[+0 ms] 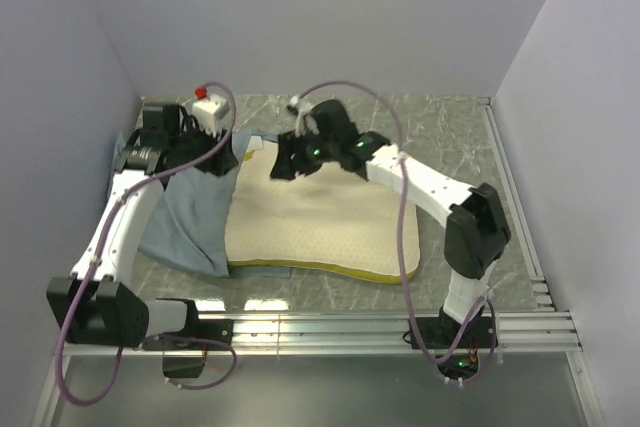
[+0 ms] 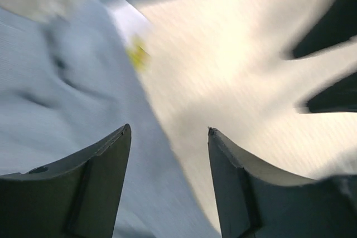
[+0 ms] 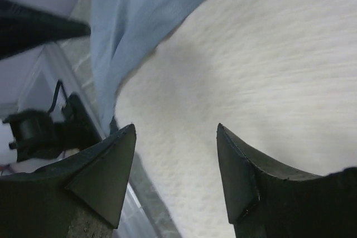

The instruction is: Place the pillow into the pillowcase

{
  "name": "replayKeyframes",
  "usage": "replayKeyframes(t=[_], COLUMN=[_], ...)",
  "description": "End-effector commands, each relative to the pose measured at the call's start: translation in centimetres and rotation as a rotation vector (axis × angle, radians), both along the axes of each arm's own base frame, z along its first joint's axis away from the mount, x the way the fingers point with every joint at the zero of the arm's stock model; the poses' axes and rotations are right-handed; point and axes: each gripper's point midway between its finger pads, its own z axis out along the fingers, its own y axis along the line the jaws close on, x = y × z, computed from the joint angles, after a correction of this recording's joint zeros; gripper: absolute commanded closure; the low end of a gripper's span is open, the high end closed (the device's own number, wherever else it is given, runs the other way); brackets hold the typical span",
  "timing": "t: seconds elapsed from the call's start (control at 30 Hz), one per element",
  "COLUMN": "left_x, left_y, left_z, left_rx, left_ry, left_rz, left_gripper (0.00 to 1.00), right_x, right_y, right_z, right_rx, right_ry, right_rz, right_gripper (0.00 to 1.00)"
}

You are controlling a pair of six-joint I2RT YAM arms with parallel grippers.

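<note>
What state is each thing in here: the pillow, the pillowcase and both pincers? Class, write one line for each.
pillow: lying flat, uncovered, not inside the pillowcase.
pillowcase: limp and rumpled, blue-grey face up, spread out to the left of the pillow, with an edge showing under it.
left pincer: open, holding nothing.
right pincer: open, holding nothing, over the pillow.

Centre of the counter [image 1: 450, 137]: the pillow [image 1: 320, 227], lying partly on the pillowcase [image 1: 185, 212], spread out further left and toward the back. Over the pillow's far left corner: the left fingers [image 2: 95, 193] above the pillow's edge against the pillowcase, the right fingers [image 3: 100, 188] just to their right.
</note>
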Motion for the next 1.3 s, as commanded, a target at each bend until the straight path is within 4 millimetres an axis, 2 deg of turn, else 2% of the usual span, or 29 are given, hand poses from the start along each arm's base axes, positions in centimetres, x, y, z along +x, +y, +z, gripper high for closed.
replayKeyframes(t=[0.0, 0.03, 0.07, 0.1, 0.13, 0.17, 0.27, 0.33, 0.37, 0.4, 0.47, 0.57, 0.6, 0.67, 0.7, 0.83, 0.97, 1.03, 1.1, 1.13, 1.17, 1.2, 1.23, 1.27], left_x=[8.0, 10.3, 11.3, 12.2, 14.0, 14.7, 17.0, 17.9, 18.3, 18.6, 19.3, 19.8, 19.9, 20.3, 20.4, 21.3, 22.0, 22.4, 22.7, 22.6, 22.3, 22.4, 22.0, 21.6], left_y=[1.6, 2.0, 1.9, 1.7, 1.8, 1.5, 1.1, 0.7, 0.7, 0.4, 0.2, -0.3, -0.6, -1.1, -1.2, -1.5, -1.9, -2.2, -2.7, -3.2, -3.5, -4.3, -4.9, -6.4], left_z=[3.4, 3.0, 2.6, 2.3, 1.4, 0.8, -1.8, -3.7, -4.0, -5.1, -5.4, -6.7, -7.8, -8.4, -9.5, -10.8, -12.0, -12.7, -13.1, -13.2, -13.5, -13.1, -12.9, -12.2], left_rx=[0.018, 0.039, 0.042, 0.044, 0.050, 0.047, 0.069, 0.089, 0.097, 0.105, 0.107, 0.112, 0.119, 0.118, 0.128, 0.138, 0.146, 0.160, 0.133, 0.119, 0.113, 0.091, 0.072, 0.028], left_ry=[-0.168, -0.160, -0.152, -0.143, -0.120, -0.106, -0.067, -0.043, -0.045, -0.027, -0.040, -0.021, 0.000, 0.008, 0.028, 0.042, 0.057, 0.063, 0.079, 0.089, 0.114, 0.121, 0.135, 0.135], left_rz=[0.230, 0.279, 0.294, 0.302, 0.339, 0.345, 0.379, 0.385, 0.393, 0.390, 0.393, 0.384, 0.375, 0.363, 0.363, 0.362, 0.357, 0.361, 0.378, 0.356, 0.345, 0.317, 0.292, 0.250], left_gripper=[0.37, 0.38, 0.38, 0.38, 0.38, 0.38, 0.39, 0.41, 0.41, 0.40, 0.40, 0.39, 0.38, 0.38, 0.38, 0.39, 0.40, 0.44, 0.56, 0.66, 0.87, 0.95, 1.00, 1.00], right_x=[5.7, 7.4, 8.8, 9.6, 10.4, 10.8, 11.8, 12.4, 12.7, 13.0, 13.0, 12.6, 12.2, 11.7, 11.4, 10.8, 10.9, 10.8, 10.8, 10.8, 10.5, 10.5, 10.4, 10.2], right_y=[-5.0, -6.5, -7.7, -8.2, -9.1, -9.2, -9.4, -8.8, -8.6, -8.3, -8.0, -7.9, -7.7, -7.6, -7.6, -7.1, -6.8, -6.6, -6.5, -6.4, -6.1, -6.0, -5.8, -5.6], right_z=[2.9, 2.8, 2.2, 0.6, 0.3, -1.0, -2.1, -2.9, -4.1, -4.0, -5.7, -7.6, -8.3, -9.4, -9.8, -11.0, -11.6, -11.7, -11.9, -11.8, -11.6, -11.5, -11.2, -11.1], right_rx=[-0.038, -0.060, -0.105, -0.141, -0.163, -0.185, -0.188, -0.185, -0.196, -0.190, -0.217, -0.234, -0.239, -0.247, -0.249, -0.242, -0.231, -0.227, -0.222, -0.215, -0.201, -0.187, -0.175, -0.164], right_ry=[-0.130, -0.139, -0.160, -0.140, -0.130, -0.112, -0.118, -0.116, -0.097, -0.099, -0.065, -0.023, -0.007, 0.023, 0.034, 0.073, 0.087, 0.090, 0.093, 0.093, 0.095, 0.097, 0.096, 0.101], right_rz=[-0.169, -0.221, -0.264, -0.274, -0.288, -0.285, -0.291, -0.279, -0.278, -0.274, -0.260, -0.232, -0.221, -0.202, -0.195, -0.159, -0.149, -0.145, -0.140, -0.137, -0.120, -0.119, -0.117, -0.116], right_gripper=[0.33, 0.33, 0.32, 0.24, 0.22, 0.20, 0.19, 0.19, 0.19, 0.19, 0.19, 0.18, 0.18, 0.18, 0.18, 0.22, 0.33, 0.39, 0.51, 0.62, 0.69, 0.76, 0.91, 1.00])
